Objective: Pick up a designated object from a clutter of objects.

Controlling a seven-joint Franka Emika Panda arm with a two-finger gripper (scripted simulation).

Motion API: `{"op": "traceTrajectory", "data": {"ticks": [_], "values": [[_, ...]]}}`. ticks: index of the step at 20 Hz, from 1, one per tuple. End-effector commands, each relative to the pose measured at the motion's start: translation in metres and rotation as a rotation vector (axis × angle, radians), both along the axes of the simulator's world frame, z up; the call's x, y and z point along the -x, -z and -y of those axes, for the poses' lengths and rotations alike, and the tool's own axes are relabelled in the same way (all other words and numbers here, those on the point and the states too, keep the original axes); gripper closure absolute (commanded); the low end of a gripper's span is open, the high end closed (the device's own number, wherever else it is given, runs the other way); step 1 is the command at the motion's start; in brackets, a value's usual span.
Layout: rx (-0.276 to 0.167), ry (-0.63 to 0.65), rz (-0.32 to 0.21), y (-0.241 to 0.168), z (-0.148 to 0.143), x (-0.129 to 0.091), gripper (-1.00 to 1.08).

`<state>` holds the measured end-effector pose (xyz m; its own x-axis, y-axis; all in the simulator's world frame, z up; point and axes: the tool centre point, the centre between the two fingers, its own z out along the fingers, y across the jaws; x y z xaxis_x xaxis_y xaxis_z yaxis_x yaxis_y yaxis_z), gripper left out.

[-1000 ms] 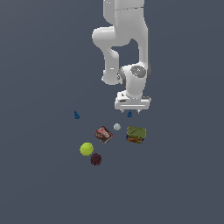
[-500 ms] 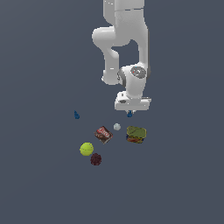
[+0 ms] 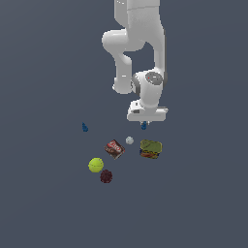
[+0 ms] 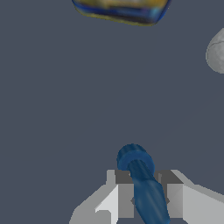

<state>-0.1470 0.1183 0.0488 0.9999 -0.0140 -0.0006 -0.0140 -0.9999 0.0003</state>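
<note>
The designated object, a tiny dark-blue teardrop piece, sits directly under my gripper in the exterior view. In the wrist view the same blue piece lies between my two fingers, and both pads press against its sides, so my gripper is shut on it. A second blue teardrop stands alone toward the exterior view's left. The rest of the clutter lies just in front of the gripper.
Close to the gripper lie the pale grey ball, the red-brown can and the olive-green tin. Farther off are the tennis ball and the dark-red bumpy ball. The wrist view catches the tin and grey ball.
The hand has risen very slightly with the blue piece. None of the other objects has shifted.
</note>
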Motion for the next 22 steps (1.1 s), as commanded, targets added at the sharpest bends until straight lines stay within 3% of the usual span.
{"op": "traceTrajectory", "data": {"ticks": [1,10,22], "values": [[0.0,0.0,0.001,-0.006,-0.002,0.0,1.08],[0.0,-0.001,0.0,-0.052,-0.016,-0.001,1.08],[-0.003,-0.002,-0.001,-0.149,-0.045,-0.002,1.08]]}}
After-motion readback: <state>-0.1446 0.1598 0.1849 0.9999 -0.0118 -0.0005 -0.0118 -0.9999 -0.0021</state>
